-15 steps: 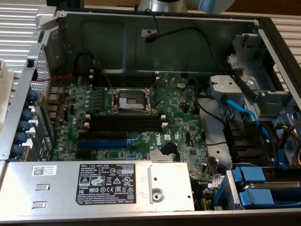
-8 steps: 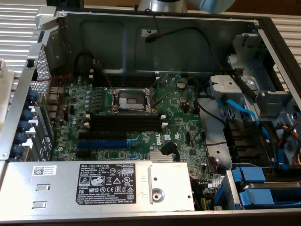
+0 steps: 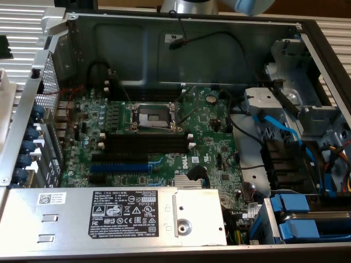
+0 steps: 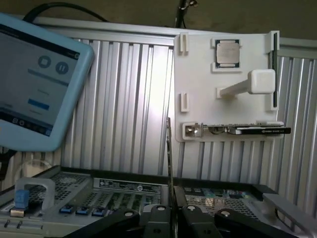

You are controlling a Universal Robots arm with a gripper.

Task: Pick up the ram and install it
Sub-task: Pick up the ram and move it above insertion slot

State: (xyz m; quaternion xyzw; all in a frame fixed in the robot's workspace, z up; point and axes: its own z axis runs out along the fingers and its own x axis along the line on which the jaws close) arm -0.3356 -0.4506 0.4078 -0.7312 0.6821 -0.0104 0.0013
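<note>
so the ram [image 4: 170, 163] is in the gripper [image 4: 171, 214]. in the wrist view you see it edge-on, a thin dark sliver sticking straight out from between the black fingers [image 4: 157, 217], which are pinched together on the middle of it. it's in the air near the pc case [image 4: 74, 191], with a ribbed metal surface [image 4: 124, 99] beyond it, so it's not in a slot yet.

handling-wise, my take: a stick like this is very light. it's stiff along its length but thin, so it won't like twisting or side load. the flat faces are bare board with little chips on them. i'd say the grip belongs on those faces or the short ends, away from the contact edge. it's fragile enough that a skewed push could crack it.

in the exterior view the black memory slots [image 3: 147, 143] sit empty on the green motherboard [image 3: 214, 148]. they're long narrow plastic channels with white end clips [image 3: 191, 145], just beside the metal-framed cpu socket [image 3: 152, 116] and near the blue expansion slot [image 3: 118, 164].

other stuff in the wrist view: a glossy blue-edged tablet [image 4: 34, 79], and a matte white plastic holder [image 4: 198, 84] with a square cpu chip [image 4: 227, 51] and a card [image 4: 247, 130] clipped into it.
</note>
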